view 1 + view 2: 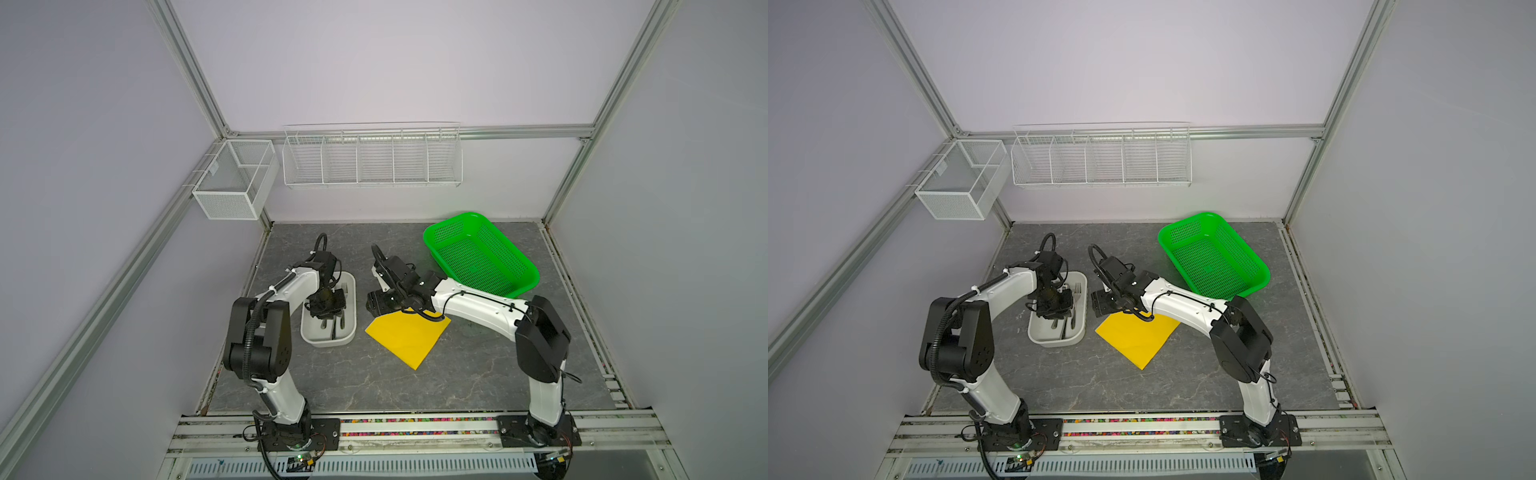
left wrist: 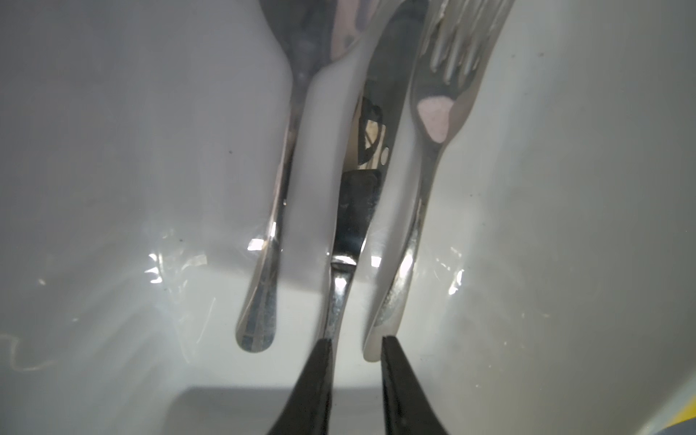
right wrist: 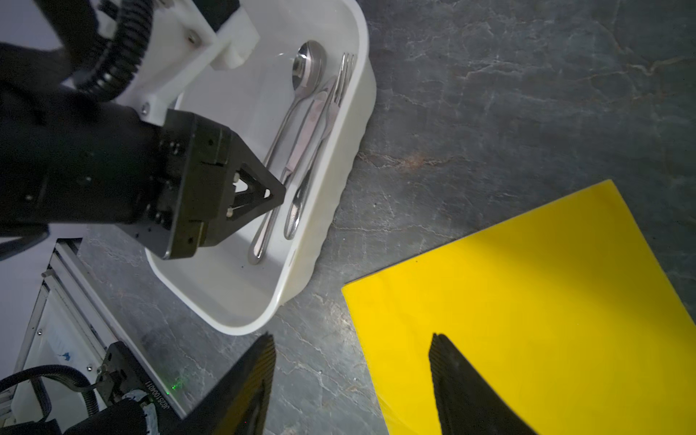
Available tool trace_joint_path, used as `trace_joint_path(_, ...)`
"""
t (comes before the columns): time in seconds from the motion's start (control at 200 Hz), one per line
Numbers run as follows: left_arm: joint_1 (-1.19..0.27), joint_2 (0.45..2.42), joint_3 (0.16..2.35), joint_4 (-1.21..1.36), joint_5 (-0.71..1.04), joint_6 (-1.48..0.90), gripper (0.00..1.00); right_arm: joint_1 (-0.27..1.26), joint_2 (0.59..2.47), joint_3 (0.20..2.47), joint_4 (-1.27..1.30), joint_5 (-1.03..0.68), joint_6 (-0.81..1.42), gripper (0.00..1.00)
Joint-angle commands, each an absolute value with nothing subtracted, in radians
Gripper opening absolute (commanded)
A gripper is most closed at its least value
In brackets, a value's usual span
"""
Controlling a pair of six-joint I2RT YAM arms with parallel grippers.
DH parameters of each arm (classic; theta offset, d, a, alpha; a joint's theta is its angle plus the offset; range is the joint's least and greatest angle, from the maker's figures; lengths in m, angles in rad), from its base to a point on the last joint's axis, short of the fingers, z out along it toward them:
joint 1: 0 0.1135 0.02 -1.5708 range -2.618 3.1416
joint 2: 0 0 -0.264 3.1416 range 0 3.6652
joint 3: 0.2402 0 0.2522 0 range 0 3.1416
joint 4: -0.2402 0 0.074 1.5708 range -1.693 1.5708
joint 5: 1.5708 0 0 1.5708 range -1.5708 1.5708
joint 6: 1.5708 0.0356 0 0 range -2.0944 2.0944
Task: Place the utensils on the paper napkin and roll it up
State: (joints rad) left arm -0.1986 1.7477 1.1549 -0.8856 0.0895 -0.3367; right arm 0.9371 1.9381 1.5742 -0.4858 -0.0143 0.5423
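Your left gripper [image 2: 356, 341] sits inside the white oblong plastic tray [image 3: 324, 211], fingertips [image 2: 320, 376] a narrow gap apart and clamped on nothing, the slim silver metal knife [image 2: 339, 293] handle at one tip, the silver fork [image 2: 433, 120] handle at the other, the silver spoon [image 2: 263, 301] alongside. Your right gripper [image 3: 352, 350] hangs spread wide over the far left edge of the bright yellow square paper napkin [image 1: 405, 338], which lies flat on the grey table [image 1: 478, 365] just right of the tray

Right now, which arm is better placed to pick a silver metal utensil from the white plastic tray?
Left: left gripper inside the tray, at the silver knife handle; right gripper hovers at the yellow paper napkin.
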Motion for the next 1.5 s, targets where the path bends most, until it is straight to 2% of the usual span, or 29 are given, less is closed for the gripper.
trace_joint_path(0.0,-0.199,1.738,1.135,-0.871,0.031,-0.361,0.26,0.928,1.876,1.527,-0.506,0.009,0.548,0.69)
trace_joint_path(0.49,-0.239,1.862,1.13,-0.827,0.046,-0.436,0.26,0.927,1.844,1.46,-0.519,0.014,0.557,0.7)
trace_joint_path(0.71,-0.326,1.912,1.116,-0.79,0.019,-0.531,0.17,0.924,1.816,1.426,-0.522,0.03,0.554,0.71)
trace_joint_path(0.76,-0.334,1.918,1.109,-0.781,0.015,-0.55,0.12,0.924,1.808,1.416,-0.522,0.034,0.551,0.71)
trace_joint_path(0.88,-0.334,1.923,1.092,-0.772,-0.02,-0.576,0.11,0.918,1.796,1.404,-0.525,0.037,0.548,0.71)
trace_joint_path(0.93,-0.334,1.92,1.082,-0.762,-0.027,-0.582,0.12,0.916,1.79,1.398,-0.526,0.039,0.547,0.72)
trace_joint_path(0.99,-0.334,1.92,1.07,-0.742,-0.019,-0.586,0.21,0.914,1.785,1.389,-0.524,0.04,0.548,0.72)
trace_joint_path(1.125,-0.334,1.931,1.032,-0.688,0.012,-0.593,0.21,0.913,1.782,1.382,-0.525,0.039,0.553,0.72)
trace_joint_path(1.23,-0.334,1.946,1.008,-0.654,0.043,-0.6,0.19,0.913,1.781,1.378,-0.525,0.04,0.557,0.72)
trace_joint_path(1.495,-0.334,1.987,1.015,-0.671,0.041,-0.568,0.05,0.912,1.778,1.379,-0.527,0.046,0.56,0.72)
